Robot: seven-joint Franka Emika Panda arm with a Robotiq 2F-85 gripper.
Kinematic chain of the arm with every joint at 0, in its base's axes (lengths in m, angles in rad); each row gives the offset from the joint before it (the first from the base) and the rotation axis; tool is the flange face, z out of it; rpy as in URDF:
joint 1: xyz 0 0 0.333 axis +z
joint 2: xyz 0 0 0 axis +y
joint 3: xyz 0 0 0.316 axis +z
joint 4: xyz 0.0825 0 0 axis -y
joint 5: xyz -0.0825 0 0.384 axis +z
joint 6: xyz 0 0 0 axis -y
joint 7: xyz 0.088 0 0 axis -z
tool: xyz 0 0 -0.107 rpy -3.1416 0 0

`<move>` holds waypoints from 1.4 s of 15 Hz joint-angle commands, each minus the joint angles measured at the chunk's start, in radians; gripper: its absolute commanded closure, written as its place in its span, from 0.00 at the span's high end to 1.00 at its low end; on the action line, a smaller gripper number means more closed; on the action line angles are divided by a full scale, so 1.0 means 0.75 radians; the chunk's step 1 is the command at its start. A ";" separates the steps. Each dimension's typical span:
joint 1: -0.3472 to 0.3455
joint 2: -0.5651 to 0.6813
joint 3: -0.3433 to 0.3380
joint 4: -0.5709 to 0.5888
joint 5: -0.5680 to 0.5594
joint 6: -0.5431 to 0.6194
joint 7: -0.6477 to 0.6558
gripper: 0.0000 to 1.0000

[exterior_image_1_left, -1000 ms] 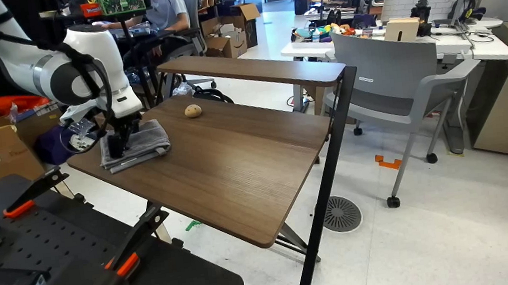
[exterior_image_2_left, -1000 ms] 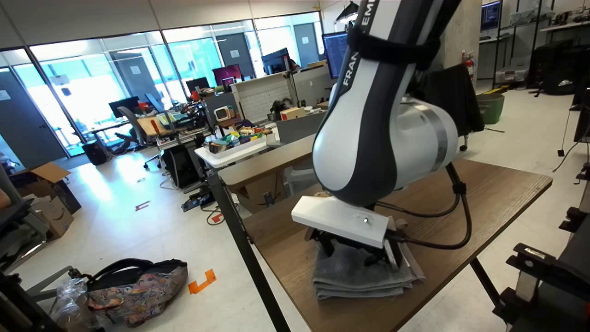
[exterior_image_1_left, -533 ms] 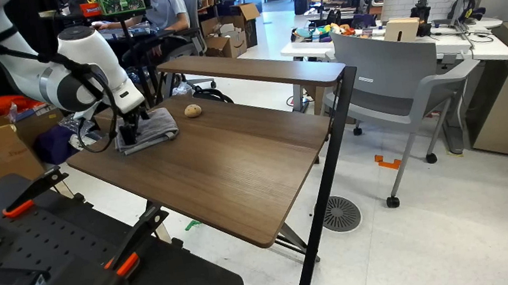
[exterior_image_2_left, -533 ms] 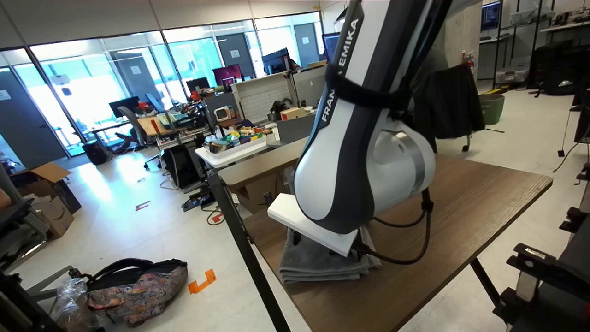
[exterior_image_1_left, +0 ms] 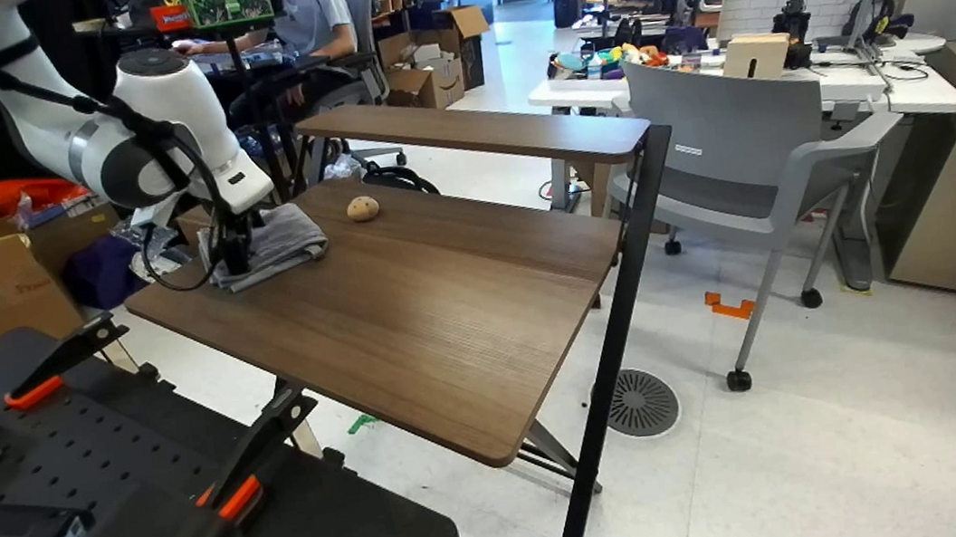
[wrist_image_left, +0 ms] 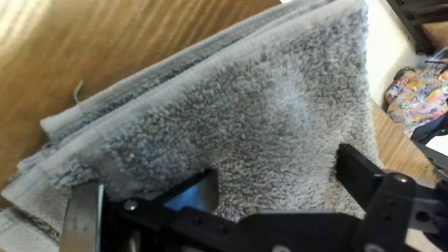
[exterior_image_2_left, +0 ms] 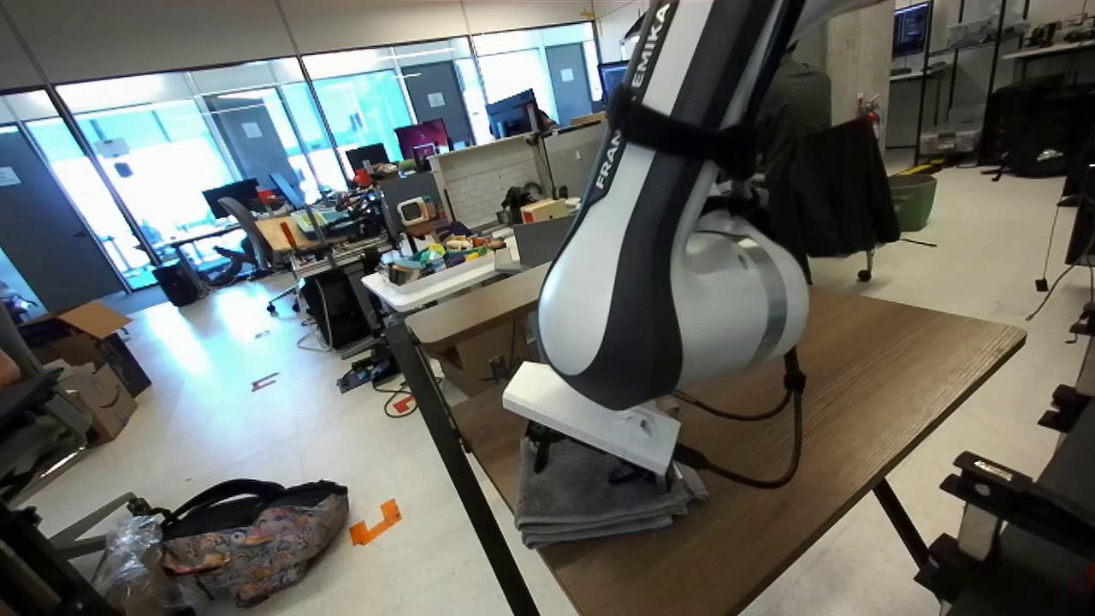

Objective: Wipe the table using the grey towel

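Here the gripper [wrist_image_left: 277,165], jaws spread wide and grasping nothing, rests on the folded grey towel [wrist_image_left: 241,101] near one edge of the wood-grain bench [exterior_image_1_left: 429,311], presumably so pressure alone can drag it.

The folded grey towel [wrist_image_left: 245,115] fills the way straight down under the fingers [wrist_image_left: 357,171], but past it the table [exterior_image_1_left: 421,321] gives them a broad open run, bounded beyond the towel by a tan round lump [exterior_image_1_left: 362,209] and the raised shelf [exterior_image_1_left: 470,129], and at the end farthest from the fingers by a black post [exterior_image_1_left: 616,334].
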 commanded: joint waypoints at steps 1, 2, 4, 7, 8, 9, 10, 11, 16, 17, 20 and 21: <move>-0.183 -0.127 0.097 -0.236 0.012 -0.151 -0.225 1.00; -0.194 -0.163 0.060 -0.271 0.022 -0.217 -0.254 1.00; -0.221 -0.208 -0.024 -0.289 0.038 -0.368 -0.293 1.00; -0.218 -0.211 -0.222 -0.237 0.044 -0.548 -0.242 1.00; -0.217 -0.175 -0.293 -0.185 0.037 -0.587 -0.216 1.00; -0.226 -0.142 -0.350 -0.146 0.034 -0.615 -0.193 1.00; -0.242 -0.101 -0.402 -0.091 0.029 -0.665 -0.170 1.00; -0.261 -0.065 -0.447 -0.035 0.026 -0.716 -0.147 1.00; -0.344 0.096 -0.558 0.237 0.039 -0.848 0.073 1.00; -0.356 0.114 -0.569 0.267 0.040 -0.856 0.127 1.00; -0.372 0.163 -0.579 0.344 0.055 -0.857 0.315 1.00; -0.378 0.173 -0.572 0.359 0.068 -0.827 0.376 1.00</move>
